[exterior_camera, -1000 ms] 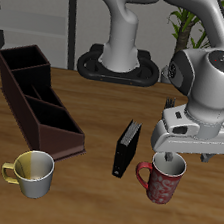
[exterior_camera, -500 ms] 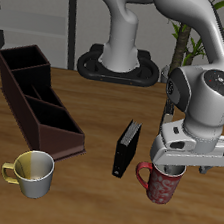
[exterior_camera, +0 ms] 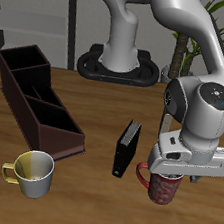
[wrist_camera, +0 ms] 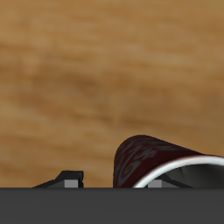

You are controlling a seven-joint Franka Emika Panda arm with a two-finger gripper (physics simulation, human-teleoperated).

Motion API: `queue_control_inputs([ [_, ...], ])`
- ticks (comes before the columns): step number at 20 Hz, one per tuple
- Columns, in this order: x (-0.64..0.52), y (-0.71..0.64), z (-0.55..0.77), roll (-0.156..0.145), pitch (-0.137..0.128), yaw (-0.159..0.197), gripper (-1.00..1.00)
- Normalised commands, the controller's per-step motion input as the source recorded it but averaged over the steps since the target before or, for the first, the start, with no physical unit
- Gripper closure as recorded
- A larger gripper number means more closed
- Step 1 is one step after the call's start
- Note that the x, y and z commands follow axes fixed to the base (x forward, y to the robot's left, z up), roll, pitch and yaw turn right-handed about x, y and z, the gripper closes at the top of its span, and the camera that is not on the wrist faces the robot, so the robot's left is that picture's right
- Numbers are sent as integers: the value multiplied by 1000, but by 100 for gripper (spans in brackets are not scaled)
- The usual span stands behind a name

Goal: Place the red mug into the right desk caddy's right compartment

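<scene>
The red mug (exterior_camera: 162, 188) stood upright on the wooden table (exterior_camera: 82, 196), near the table's front edge and well apart from the right desk caddy (exterior_camera: 38, 107). Its loop handle pointed toward a small black box (exterior_camera: 127, 148) that lay just beside it, a little farther back. The gripper (exterior_camera: 172, 176) sat directly on top of the mug, its grey body covering the rim so that only the speckled red wall and the handle showed below it in the exterior view. The fingers themselves were hidden behind the gripper's housing and the mug's mouth, but the wrist view showed them spread around the mug's wall, with one finger inside the cup.

In the wrist view the red mug (wrist_camera: 153, 163) appeared very close to the camera, with its dark red speckled side and a pale rim edge showing against the wood grain, and a dark strip of the gripper's own body crossing in front of it. Both fingertips could be made out there, one outside the mug and one within its mouth.

The caddy lay at an angle far across the table, its sloped low end toward the front and its right compartment (exterior_camera: 19, 62) at the far end, tall-walled and squarish. A cream-yellow mug (exterior_camera: 32, 172) stood upright near the front edge, just beside the caddy's low end, well apart from the red mug.
</scene>
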Motion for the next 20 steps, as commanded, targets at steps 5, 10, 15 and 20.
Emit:
queue_control_inputs([
  [5, 14, -111, -59, -17, 7, -15, 100],
  [10, 12, -50, 77, -11, -7, -1, 100],
  [15, -62, -19, 362, 6, -43, 28, 100],
  [20, -114, -93, 547, -4, -77, 44, 100],
])
